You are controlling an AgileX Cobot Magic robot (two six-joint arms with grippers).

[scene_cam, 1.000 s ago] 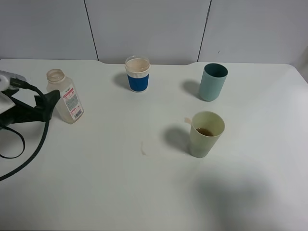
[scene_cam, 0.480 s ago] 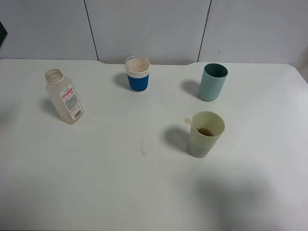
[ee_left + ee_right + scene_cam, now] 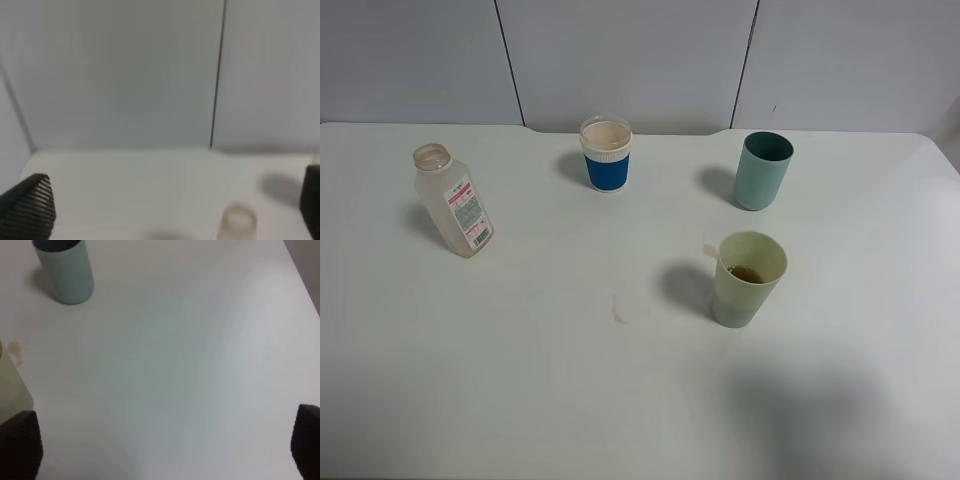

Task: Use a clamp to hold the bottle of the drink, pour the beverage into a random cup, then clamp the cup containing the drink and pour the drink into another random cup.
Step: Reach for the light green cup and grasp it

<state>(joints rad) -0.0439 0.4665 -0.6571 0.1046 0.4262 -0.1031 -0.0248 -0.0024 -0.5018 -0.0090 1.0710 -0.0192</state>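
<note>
The white table (image 3: 520, 380) is seen from the high camera with no arm over it. Both grippers appear only in their own wrist views. The left gripper (image 3: 171, 202) is spread wide with nothing between its jaws. The right gripper (image 3: 163, 442) is likewise released and empty.

Places are given from the yellow-green cup (image 3: 749, 278), which stands upright near the middle of the table. The bottle (image 3: 453, 200) stands uncapped on its base, well apart to the left of that cup and somewhat farther back. Little or no liquid can be made out in it. The teal cup (image 3: 763, 170) stands near, directly behind the yellow-green cup. A blue-banded cup (image 3: 606, 154) is set behind and to the left. A small pool of brown drink (image 3: 747, 273) lies at the bottom of the yellow-green cup. A faint brown stain (image 3: 618, 310) is seen on the table to its left.

The first pour is judged finished, and the gripping of the filled cup is the step in hand. In the right wrist view that cup (image 3: 10, 385) lies just beside one fingertip, outside the gap. The open jaws must therefore be brought round its wall before being closed, and the cup kept level until it is over the teal cup (image 3: 65, 270).
</note>
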